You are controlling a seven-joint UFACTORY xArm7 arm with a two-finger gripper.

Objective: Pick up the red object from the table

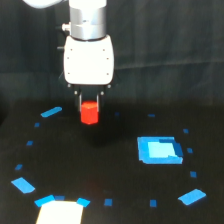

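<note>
- The gripper [89, 106] points straight down from the white arm body. Its two dark fingers are closed on the red object [89, 113], one on each side.
- The red object sits between the fingers, under the white body. It looks lifted a little above the table [100, 165], but the picture is too blurry to be sure it is off the top.
- The red object looks small, hard and light, like a toy block. It should not squash or break. Its sides look smooth, so it might slip if the squeeze is weak.
- I think the best place to hold it is on two flat sides facing each other, near the middle. That is about where the fingers are now.
- There are no bowls, boxes or cups to see, so nothing holds anything.
- The blue square patch [159, 149] lies flat on the table, well apart from the red object, lower and toward the exterior view's right.
- A white sheet [59, 212] lies at the bottom edge, below the red object.
</note>
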